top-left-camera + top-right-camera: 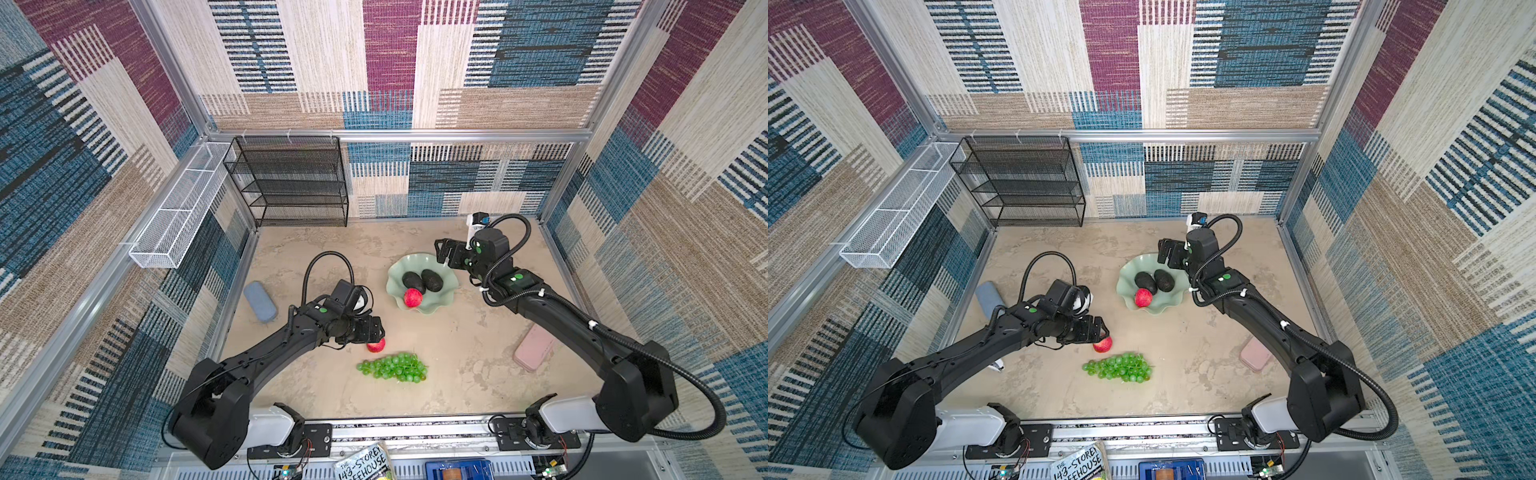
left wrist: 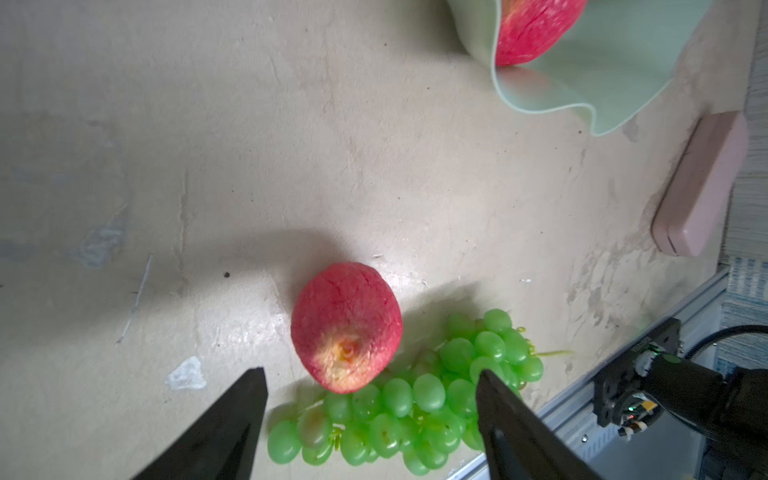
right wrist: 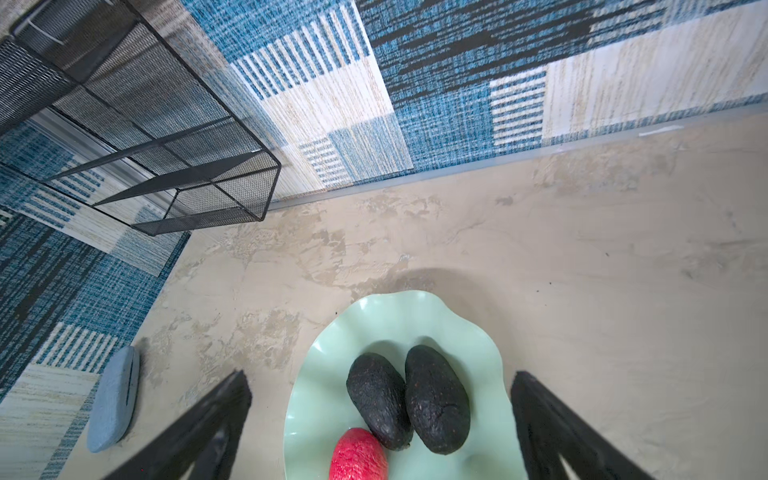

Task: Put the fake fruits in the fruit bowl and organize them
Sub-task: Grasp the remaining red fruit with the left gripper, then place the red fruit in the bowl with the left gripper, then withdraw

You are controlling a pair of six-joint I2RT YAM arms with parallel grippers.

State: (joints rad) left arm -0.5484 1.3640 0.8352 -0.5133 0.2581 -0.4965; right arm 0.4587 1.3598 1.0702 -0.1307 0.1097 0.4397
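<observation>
A: Fruit status, quick?

B: The pale mint-green bowl with the wavy rim (image 1: pixel 440 300) holds a dark egg-shaped avocado (image 3: pixel 378 399) and a second avocado (image 3: pixel 436 399), lying side by side and touching. A small red apple (image 3: pixel 358 455) leans against the first one.

A: Where's that relative to the right fingers?

B: The right fingers (image 3: pixel 199 428) hang above the bowl's rim, spread wide with nothing between them. The avocados lie just ahead of their tips.

A: What's outside the bowl?

B: A second red apple (image 2: pixel 347 328) sits on the beige tabletop (image 1: pixel 457 353), just ahead of the left fingers (image 2: pixel 224 428). They're apart and not touching it. The bunch of glossy green grapes (image 2: pixel 415 399) is right beside that apple, under the fingertips. I can't tell if they touch.

A: Any clutter?

B: A blue-grey oblong case (image 1: pixel 260 301) lies well to the left of the left fingers. A pink oblong case (image 1: pixel 534 347) is under the right arm, well apart from both pairs of fingers.
</observation>
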